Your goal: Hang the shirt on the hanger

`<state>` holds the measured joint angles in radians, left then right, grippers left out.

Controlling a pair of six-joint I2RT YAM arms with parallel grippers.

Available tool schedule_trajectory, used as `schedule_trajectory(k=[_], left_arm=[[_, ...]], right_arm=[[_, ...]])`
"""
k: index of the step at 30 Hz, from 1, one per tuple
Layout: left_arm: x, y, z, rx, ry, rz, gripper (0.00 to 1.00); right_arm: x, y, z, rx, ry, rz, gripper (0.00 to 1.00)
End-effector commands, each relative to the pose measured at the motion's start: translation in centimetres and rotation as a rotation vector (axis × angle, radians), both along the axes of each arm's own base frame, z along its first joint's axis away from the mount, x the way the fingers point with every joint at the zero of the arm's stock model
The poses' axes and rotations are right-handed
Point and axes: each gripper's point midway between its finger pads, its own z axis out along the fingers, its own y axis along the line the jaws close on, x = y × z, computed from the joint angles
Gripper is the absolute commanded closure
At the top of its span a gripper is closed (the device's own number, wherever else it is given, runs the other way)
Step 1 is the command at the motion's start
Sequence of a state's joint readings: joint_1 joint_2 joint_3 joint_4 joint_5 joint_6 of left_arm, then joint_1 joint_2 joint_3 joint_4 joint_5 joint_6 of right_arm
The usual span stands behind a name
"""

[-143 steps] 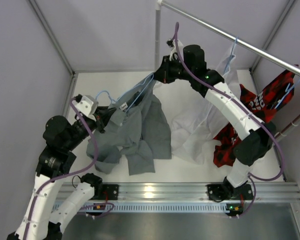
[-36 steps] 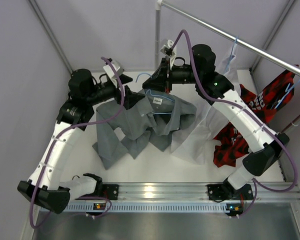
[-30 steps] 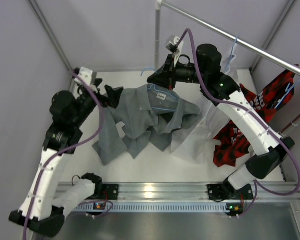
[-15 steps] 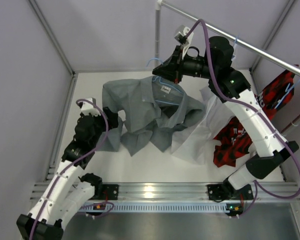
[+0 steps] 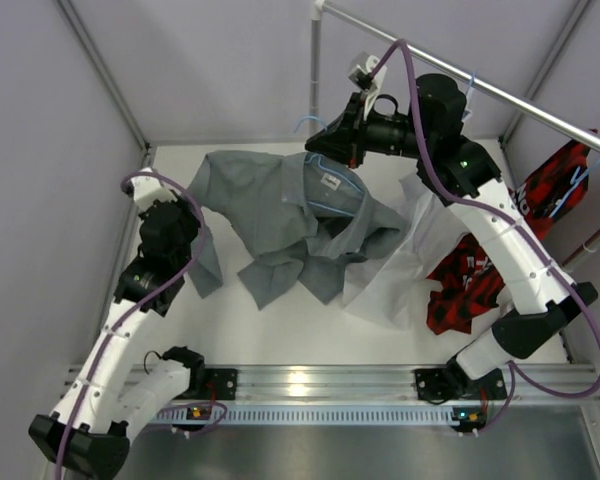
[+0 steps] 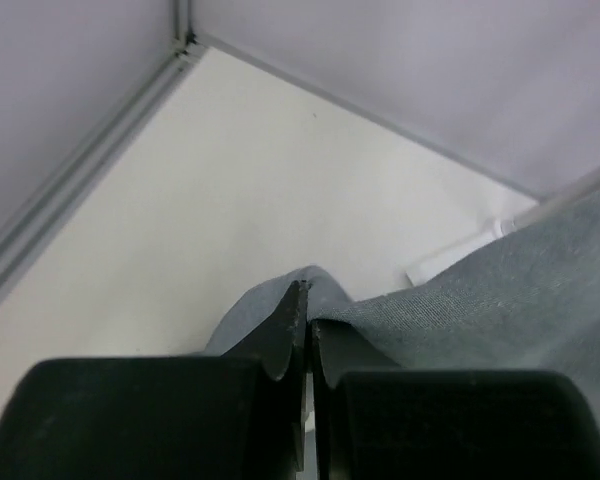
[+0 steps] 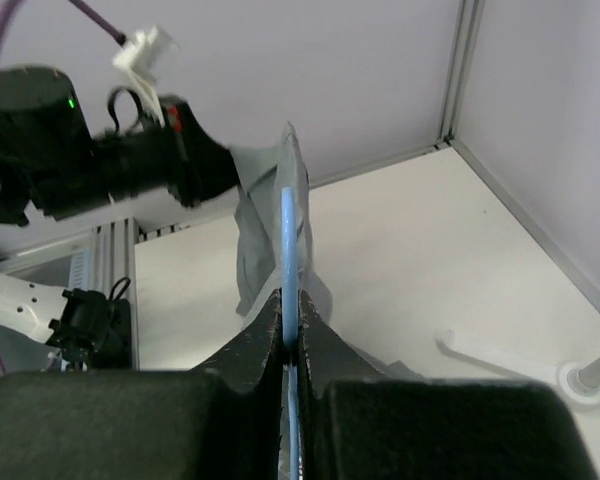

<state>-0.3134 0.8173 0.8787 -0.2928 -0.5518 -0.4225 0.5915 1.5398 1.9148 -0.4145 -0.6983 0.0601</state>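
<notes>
The grey shirt (image 5: pixel 270 215) hangs by its collar from the light-blue hanger (image 7: pixel 288 240), its lower part crumpled on the white table (image 5: pixel 300 320). My right gripper (image 5: pixel 325 150) is shut on the hanger's wire just under the hook (image 5: pixel 306 124), held up at the back. In the right wrist view the blue wire runs straight between its fingertips (image 7: pixel 290 300). At the left, my left gripper (image 5: pixel 192 238) is shut on a fold of the shirt's left edge. Grey cloth wraps its closed tips (image 6: pixel 306 296) in the left wrist view.
A white shirt (image 5: pixel 400 270) and a red-and-black garment (image 5: pixel 500 230) hang on the metal rail (image 5: pixel 460 75) at the right. The rail's upright post (image 5: pixel 315 70) stands just behind the right gripper. Walls close the left and back sides. An aluminium base rail (image 5: pixel 310 383) runs along the front.
My left gripper came away from the shirt's shoulder, dropped to the left and shut on the shirt's edge, drawing it leftward. The right arm raised the hanger slightly toward the rail.
</notes>
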Motion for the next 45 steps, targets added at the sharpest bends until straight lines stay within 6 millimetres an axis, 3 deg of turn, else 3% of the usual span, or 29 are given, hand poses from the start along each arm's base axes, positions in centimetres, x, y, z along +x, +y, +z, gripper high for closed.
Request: schedule_trajectory(k=[1, 2, 3, 4, 5, 6, 7, 8, 9, 12, 14, 15, 19, 21, 23, 24, 25, 26, 27, 29, 30, 32, 33, 35, 36, 38, 39, 42, 45], left_arm=[[0.2, 3.7, 4.4, 0.002, -0.059, 0.190, 1.00], [0.4, 5.2, 6.8, -0.012, -0.091, 0.234, 1.00], [1.1, 5.0, 7.2, -0.029, -0.079, 0.191, 1.00], [2.3, 5.5, 6.3, -0.038, -0.029, 0.182, 1.00], [2.6, 8.2, 6.5, -0.066, -0.024, 0.232, 1.00], [3.4, 7.7, 7.3, -0.113, -0.033, 0.147, 1.00], [4.2, 8.5, 6.5, -0.165, -0.018, 0.146, 1.00], [4.1, 11.0, 6.1, -0.198, -0.016, 0.187, 1.00], [4.6, 10.9, 5.8, -0.226, -0.012, 0.150, 1.00], [5.9, 9.1, 4.6, -0.285, 0.015, 0.005, 1.00], [6.2, 6.8, 5.9, -0.299, -0.044, -0.133, 1.00], [5.9, 5.3, 5.5, -0.313, -0.053, -0.219, 1.00], [4.6, 2.8, 9.3, -0.243, -0.175, -0.378, 0.97], [4.4, 2.0, 10.9, -0.204, -0.198, -0.443, 1.00], [4.3, 1.7, 11.2, -0.210, -0.200, -0.457, 1.00], [4.4, 2.3, 10.8, -0.223, -0.182, -0.415, 0.93], [4.6, 4.4, 10.8, -0.215, -0.175, -0.284, 0.79], [4.5, 5.7, 10.4, -0.209, -0.155, -0.205, 0.57], [3.8, 6.8, 9.4, -0.201, -0.109, -0.127, 0.02], [2.7, 9.4, 10.4, -0.135, -0.113, 0.020, 0.02], [1.8, 9.2, 12.0, -0.104, -0.151, 0.014, 0.02], [0.8, 7.6, 15.4, -0.039, -0.235, -0.077, 0.02], [0.0, 5.0, 18.4, 0.016, -0.300, -0.222, 0.02], [-1.1, 1.9, 22.0, 0.072, -0.377, -0.393, 0.02], [-2.9, -1.7, 24.7, 0.109, -0.436, -0.581, 0.02], [-3.7, -4.9, 26.5, 0.151, -0.469, -0.773, 0.02], [-6.2, -8.1, 28.3, 0.195, -0.516, -0.946, 0.02], [-8.9, -12.5, 28.5, 0.332, -0.583, -1.230, 0.02], [-11.3, -14.8, 25.9, 0.491, -0.646, -1.486, 0.02]], right_arm=[[-0.1, -1.3, 0.3, 0.002, -0.038, -0.030, 1.00], [0.0, -1.6, -0.1, -0.007, -0.042, -0.028, 1.00], [0.0, -1.8, -0.3, -0.011, -0.045, -0.029, 1.00], [0.1, -2.3, -0.9, -0.021, -0.039, -0.039, 1.00], [0.1, -2.5, -1.1, -0.022, -0.039, -0.045, 1.00], [0.1, -2.7, -1.2, -0.024, -0.037, -0.051, 1.00], [-0.1, -3.2, -1.0, -0.020, -0.043, -0.064, 1.00], [0.0, -3.4, -0.8, -0.017, -0.050, -0.070, 1.00], [-0.1, -3.5, -0.5, -0.012, -0.055, -0.070, 1.00], [-0.2, -3.1, 0.7, 0.029, -0.075, -0.050, 1.00], [-0.2, -2.5, 1.4, 0.065, -0.066, -0.026, 1.00], [0.0, -2.1, 1.3, 0.073, -0.050, -0.013, 1.00], [0.4, -1.1, 1.7, 0.089, -0.040, 0.019, 1.00], [0.3, -0.4, 2.2, 0.095, -0.040, 0.040, 1.00], [0.4, 0.0, 2.8, 0.102, -0.047, 0.049, 1.00], [0.3, 0.1, 3.0, 0.105, -0.049, 0.049, 1.00], [0.4, 0.1, 3.2, 0.108, -0.051, 0.046, 1.00], [0.2, 0.0, 3.7, 0.109, -0.055, 0.044, 1.00], [0.3, 0.1, 3.8, 0.105, -0.059, 0.036, 1.00], [0.1, -0.1, 5.1, 0.108, -0.085, 0.022, 1.00], [0.3, 0.2, 4.6, 0.083, -0.077, 0.010, 1.00], [-0.2, 0.2, 5.9, 0.087, -0.102, 0.001, 1.00], [0.0, 0.7, 5.7, 0.077, -0.101, -0.016, 1.00], [-0.5, 1.1, 7.0, 0.089, -0.130, -0.031, 1.00], [-0.2, 1.8, 6.3, 0.061, -0.119, -0.058, 1.00], [0.4, 2.1, 6.8, 0.037, -0.170, -0.117, 1.00], [-0.1, 2.5, 6.6, 0.024, -0.173, -0.122, 1.00], [-0.1, 2.2, 6.2, 0.001, -0.165, -0.168, 1.00], [-1.1, 1.8, 5.7, -0.015, -0.132, -0.150, 1.00]])
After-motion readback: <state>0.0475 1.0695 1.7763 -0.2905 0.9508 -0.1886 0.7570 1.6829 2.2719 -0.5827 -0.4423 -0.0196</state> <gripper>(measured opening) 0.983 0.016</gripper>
